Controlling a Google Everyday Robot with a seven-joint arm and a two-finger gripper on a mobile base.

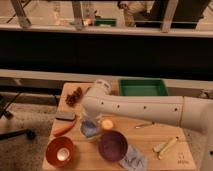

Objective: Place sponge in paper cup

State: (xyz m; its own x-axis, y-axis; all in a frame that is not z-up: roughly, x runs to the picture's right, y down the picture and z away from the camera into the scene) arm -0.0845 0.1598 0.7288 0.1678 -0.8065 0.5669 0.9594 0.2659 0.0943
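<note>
arm (pixel 145 107) spans table from right | tool (pixel 89 119) over sponge (pixel 89 129) | grip unclear

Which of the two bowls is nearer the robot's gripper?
The dark purple bowl, just right of the gripper. The orange bowl sits farther left, at the table's corner.

Looks like a lab or office test space, not a home. Small wooden tabletop (pixel 150 137) set out with props: green bin (pixel 142 88), orange bowl (pixel 60 150), purple bowl (pixel 112 145). Speckled carpet-like floor, office chair base (pixel 10 122) at left, long dark railing or bench behind. Hand (pixel 90 122) low over tabletop.
</note>
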